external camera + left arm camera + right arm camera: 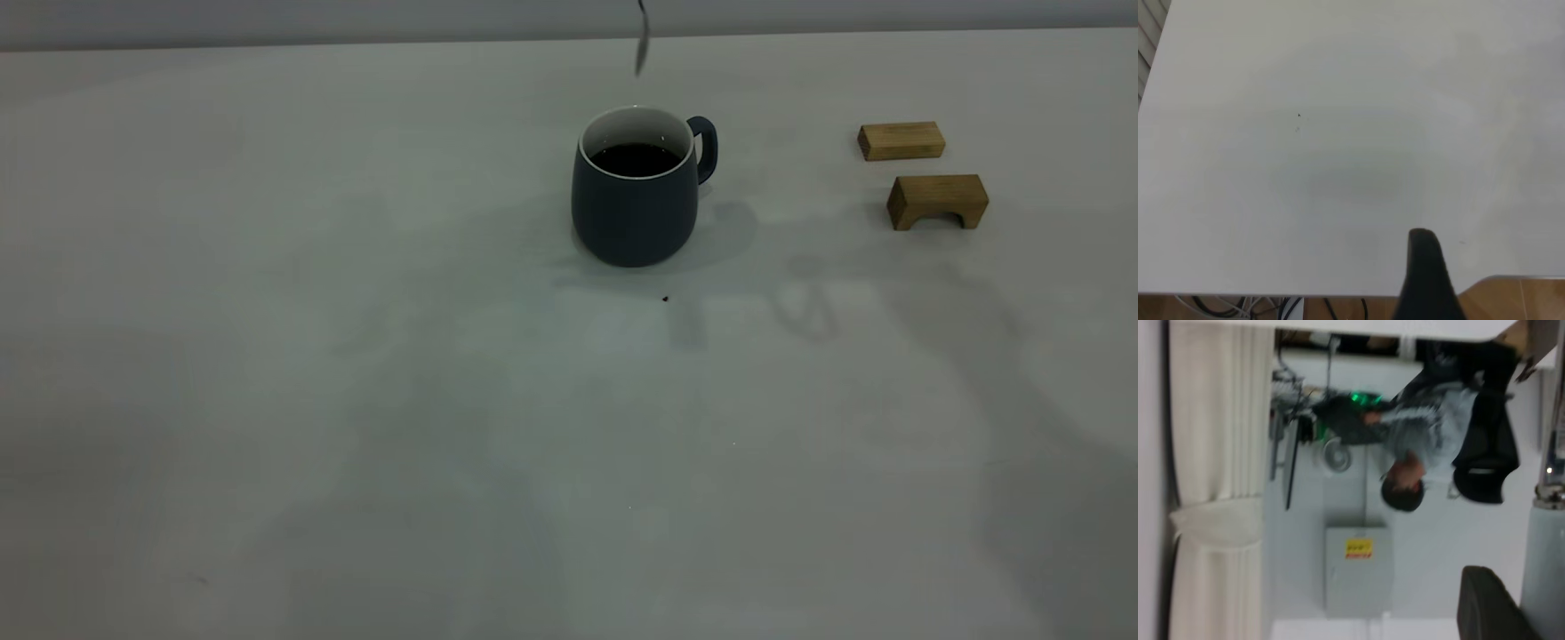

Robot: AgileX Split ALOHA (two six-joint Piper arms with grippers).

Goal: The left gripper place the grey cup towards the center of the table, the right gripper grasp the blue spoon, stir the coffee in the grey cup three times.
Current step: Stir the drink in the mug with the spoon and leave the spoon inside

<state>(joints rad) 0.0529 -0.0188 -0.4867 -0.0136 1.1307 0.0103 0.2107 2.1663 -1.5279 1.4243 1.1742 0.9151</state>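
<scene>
Spoon update: the blue spoon (642, 40) is up in the air, bowl end pointing down, hanging above the grey cup (635, 200) and not touching it. In the exterior view only its metal end pokes in from the top edge. My right gripper (1503, 608) looks clamped on the pale handle; in the right wrist view the handle runs right beside one of my black fingers (1485, 607), with the room and a seated person (1425, 433) turned upside down behind.

The cup sits upright near the middle of the table (356, 400), handle pointing toward the right arm's side, with the coffee (636, 159) dark and well below the rim. A tiny dark speck (665, 299) lies just in front of it.

Two wooden blocks (901, 140) sit off on the right arm's side, well apart from the cup.

My left gripper (1426, 280) hangs over bare table near its edge. Can't tell if it's apart or together.
</scene>
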